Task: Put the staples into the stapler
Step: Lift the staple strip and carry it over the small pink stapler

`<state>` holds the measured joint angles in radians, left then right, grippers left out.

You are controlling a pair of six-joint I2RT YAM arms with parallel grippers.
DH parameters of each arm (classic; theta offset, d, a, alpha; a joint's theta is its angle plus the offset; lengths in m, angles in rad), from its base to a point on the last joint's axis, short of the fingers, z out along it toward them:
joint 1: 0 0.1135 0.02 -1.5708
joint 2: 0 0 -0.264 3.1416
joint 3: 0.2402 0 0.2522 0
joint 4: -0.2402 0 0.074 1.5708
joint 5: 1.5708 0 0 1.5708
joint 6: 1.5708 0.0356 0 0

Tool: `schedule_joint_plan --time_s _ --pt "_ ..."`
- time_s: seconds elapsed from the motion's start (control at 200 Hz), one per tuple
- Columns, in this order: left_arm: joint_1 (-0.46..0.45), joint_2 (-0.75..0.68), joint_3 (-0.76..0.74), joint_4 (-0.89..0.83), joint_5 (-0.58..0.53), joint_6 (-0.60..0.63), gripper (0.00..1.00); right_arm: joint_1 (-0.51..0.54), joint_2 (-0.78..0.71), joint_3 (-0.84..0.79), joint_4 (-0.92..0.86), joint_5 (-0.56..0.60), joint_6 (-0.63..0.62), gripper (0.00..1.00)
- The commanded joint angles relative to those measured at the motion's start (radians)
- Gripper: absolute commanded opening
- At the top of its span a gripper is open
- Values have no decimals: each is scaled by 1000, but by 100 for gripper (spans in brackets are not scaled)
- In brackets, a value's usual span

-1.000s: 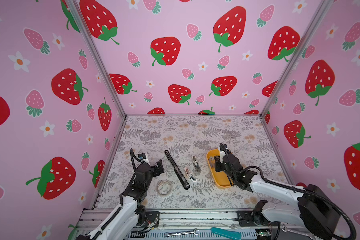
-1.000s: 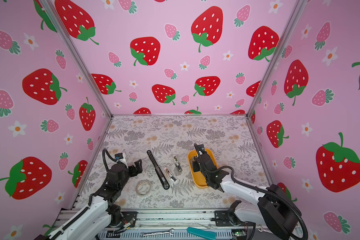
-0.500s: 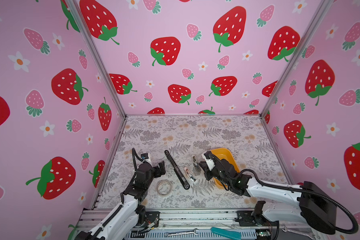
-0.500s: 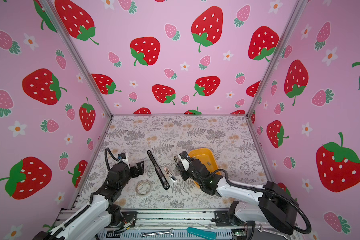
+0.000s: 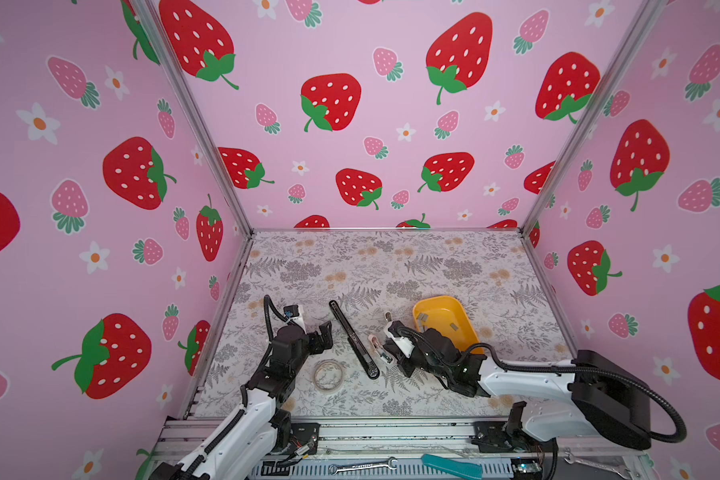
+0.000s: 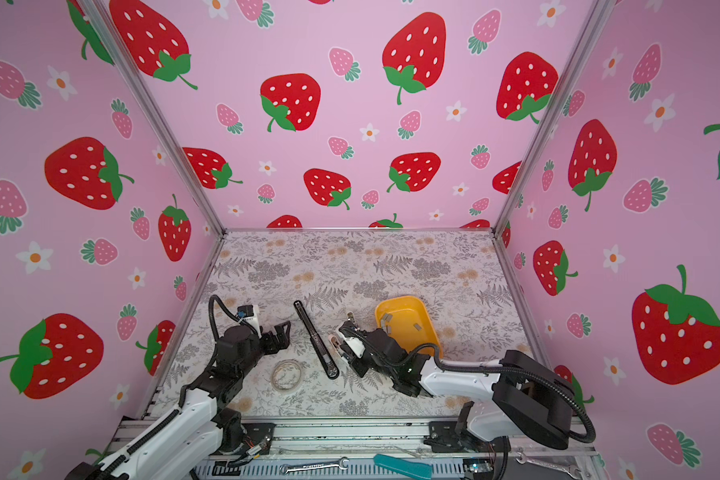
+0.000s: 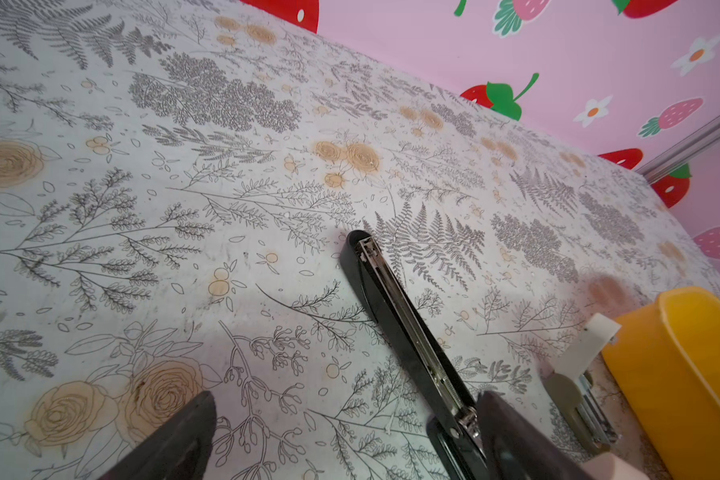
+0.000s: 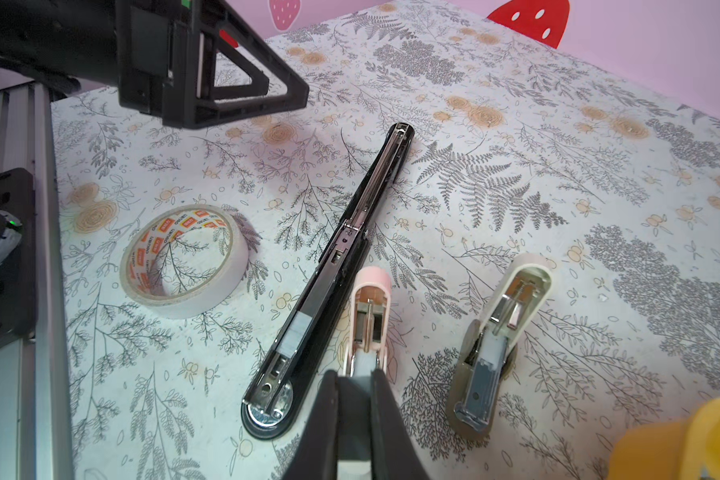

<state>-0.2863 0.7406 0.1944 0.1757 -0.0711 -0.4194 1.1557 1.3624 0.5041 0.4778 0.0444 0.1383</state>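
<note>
Front rail, off the mat: a spanner [image 5: 362, 466] and a teal tool [image 5: 452, 466] lie on the frame. Nearest on the floral mat [image 5: 391, 266] is a tape roll [image 8: 184, 259], lying flat, apart from both claws. Just past it the left gripper [image 5: 323, 336] hangs low, jaws spread wide, released. In the left wrist view its fingers [image 7: 171, 436] straddle the mat, one close to the black stapler [image 8: 329, 266]. That long stapler lies opened out flat, slanting away from the rail, with a short grey strip [image 8: 294, 332] in its channel. Just right of it in both top views is the pink stapler [image 8: 368, 307], lid thrown back, magazine facing up. The right gripper [image 8: 353, 376] sits over its near end, clenched on a staple strip [image 8: 362, 361]. The strip is pale grey and flat, pinched between the two fingertips and lined up with the magazine; cannot tell whether it touches the metal. A little farther on is a beige stapler [image 8: 501, 328], also open, apart from the pink one and largely hidden by the right arm in the top views. Behind that arm is the yellow tray [image 5: 441, 307], with two loose strips [image 5: 423, 318] inside, apart from each other. Beyond, the mat runs to the pink strawberry walls [image 5: 350, 124].
</note>
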Motion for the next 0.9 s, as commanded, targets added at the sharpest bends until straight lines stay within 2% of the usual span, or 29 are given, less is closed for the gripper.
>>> schedule_joint_plan --time_s 0.0,0.505,0.895 --pt "-4 -21 6 7 -30 -7 99 -5 19 23 1 -24 -28 6" --pt "-4 6 18 -2 -47 -13 99 -28 48 5 53 -63 -9 5" --pt "-5 17 23 -2 -47 -15 99 -28 174 60 77 -76 36 2"
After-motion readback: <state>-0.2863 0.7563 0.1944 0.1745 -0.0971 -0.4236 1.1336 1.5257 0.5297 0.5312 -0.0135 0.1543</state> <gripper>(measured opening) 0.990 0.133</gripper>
